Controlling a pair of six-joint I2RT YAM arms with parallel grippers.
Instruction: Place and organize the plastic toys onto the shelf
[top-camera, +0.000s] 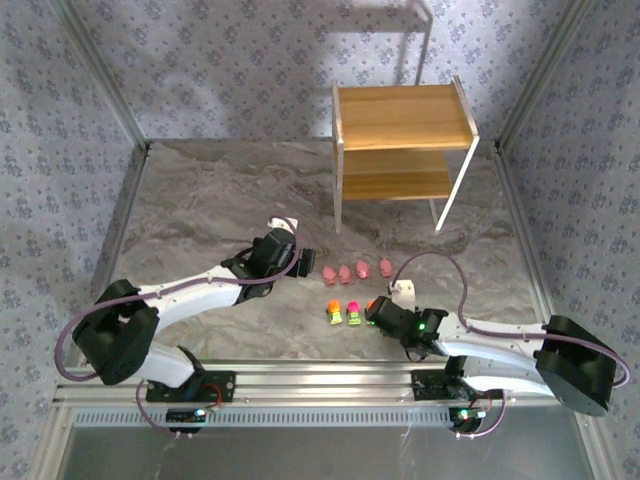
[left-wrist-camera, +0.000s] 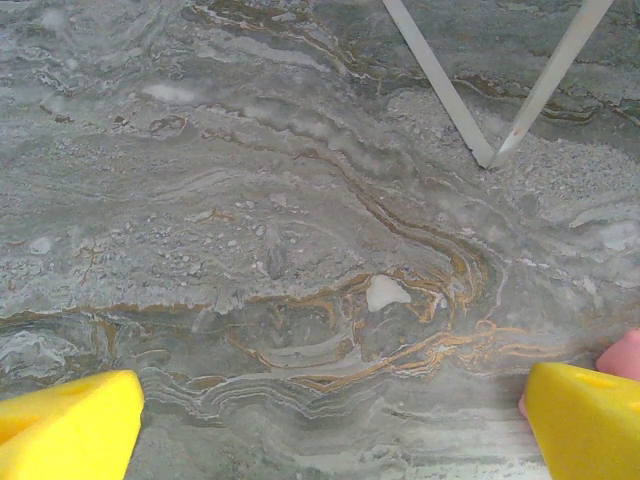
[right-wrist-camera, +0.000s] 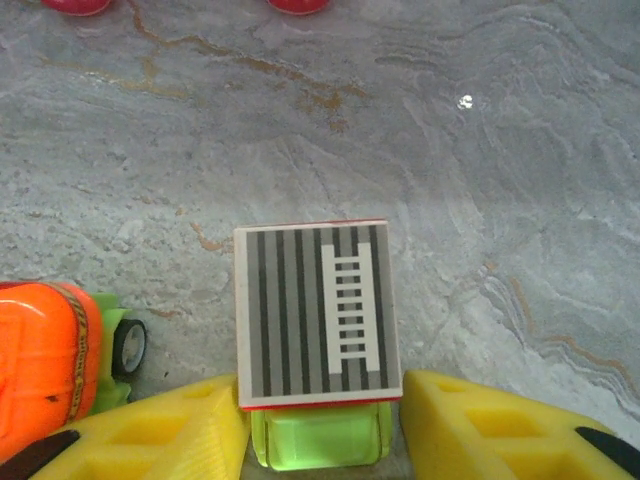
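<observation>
The left arm reaches forward and to the right across the marbled table. The left gripper hovers low just left of the pig row. Its yellow fingers are spread wide with nothing between them, and a pink pig's edge shows by the right finger.

The right arm lies low and folds back to the left. The right gripper is down at the right end of the blocky row. Its fingers stand close on either side of a grey-striped, ladder-marked toy truck that sits on the table. I cannot tell whether they press it.

Four pink pigs stand in one row. There are four blocky toys: an orange-topped one, a pink-topped one, an orange mixer and the grey truck. The two-tier shelf stands at the far side, well apart from all the toys.
</observation>
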